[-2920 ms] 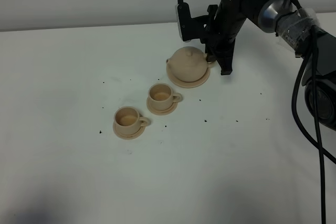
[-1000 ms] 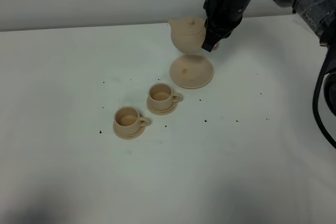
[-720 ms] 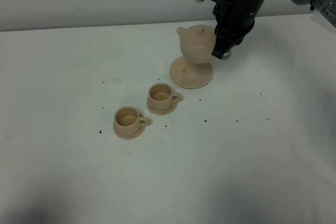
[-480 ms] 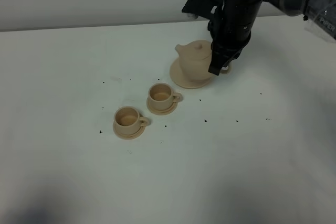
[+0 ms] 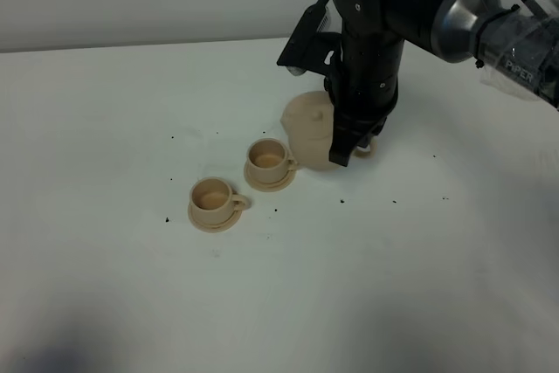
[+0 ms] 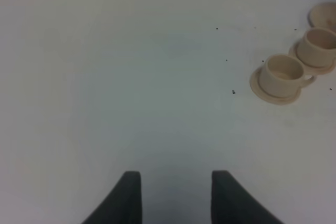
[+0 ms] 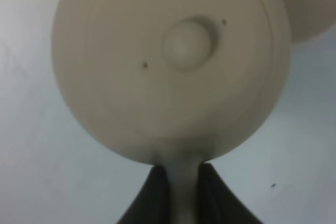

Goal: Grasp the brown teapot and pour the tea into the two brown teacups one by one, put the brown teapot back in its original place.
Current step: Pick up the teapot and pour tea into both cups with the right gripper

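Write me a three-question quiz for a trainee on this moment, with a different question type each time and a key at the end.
1. True or false: the left gripper holds the brown teapot.
2. Multiple choice: the right gripper grips the brown teapot by its A) lid knob, B) handle, C) spout.
3. Fill in: the teacup beside the teapot and the other teacup each sit on their own ___.

Key
1. False. The left gripper is open and holds nothing.
2. B.
3. Saucer.
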Controlling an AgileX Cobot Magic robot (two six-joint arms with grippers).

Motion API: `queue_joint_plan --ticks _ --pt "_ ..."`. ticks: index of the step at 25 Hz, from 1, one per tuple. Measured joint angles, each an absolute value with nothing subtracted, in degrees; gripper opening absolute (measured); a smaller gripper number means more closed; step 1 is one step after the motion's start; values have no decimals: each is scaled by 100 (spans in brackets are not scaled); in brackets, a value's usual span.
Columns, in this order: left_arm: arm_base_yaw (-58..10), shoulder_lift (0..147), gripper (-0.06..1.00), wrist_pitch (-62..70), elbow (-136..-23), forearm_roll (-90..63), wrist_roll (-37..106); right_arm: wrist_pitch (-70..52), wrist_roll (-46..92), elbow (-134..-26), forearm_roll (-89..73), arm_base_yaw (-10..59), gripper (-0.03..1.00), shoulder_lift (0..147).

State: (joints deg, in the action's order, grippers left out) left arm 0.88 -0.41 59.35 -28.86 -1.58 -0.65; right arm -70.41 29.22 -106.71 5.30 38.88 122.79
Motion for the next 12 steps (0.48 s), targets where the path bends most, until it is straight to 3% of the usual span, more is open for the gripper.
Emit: queue_joint_plan --ticks 12 --pt "88 -41 37 5935 -2886 -158 -65 -6556 2570 -9701 1135 4298 13 11776"
